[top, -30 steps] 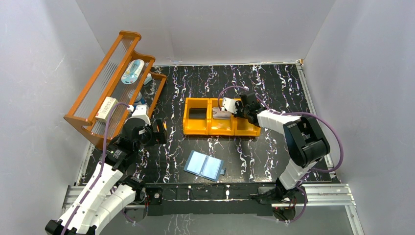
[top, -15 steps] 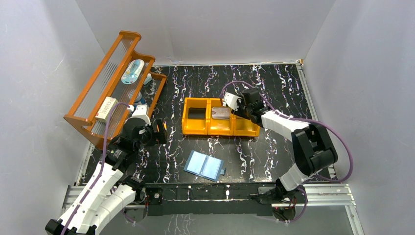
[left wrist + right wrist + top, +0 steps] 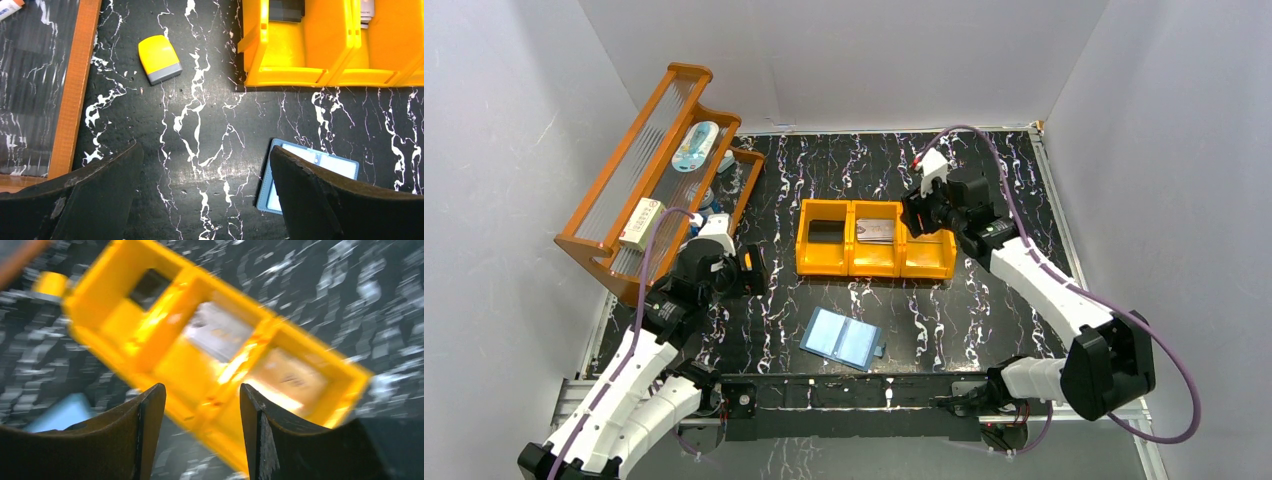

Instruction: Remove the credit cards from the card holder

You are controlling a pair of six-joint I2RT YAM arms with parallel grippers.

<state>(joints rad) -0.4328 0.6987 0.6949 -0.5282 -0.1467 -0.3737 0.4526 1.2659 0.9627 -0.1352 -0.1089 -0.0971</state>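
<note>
Marbled table (image 3: pixel 854 170): teal card holder (image 3: pixel 842 339) unfolded, pale-blue inside; left hand (image 3: pixel 204 150), right hand (image 3: pixel 202 390) spread, empty.

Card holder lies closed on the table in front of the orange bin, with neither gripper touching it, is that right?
Not quite. The card holder lies open, not closed, pale inside facing up, as the top external view shows. It is on the table in front of the orange bin, and neither the left gripper nor the right gripper touches it.
</note>
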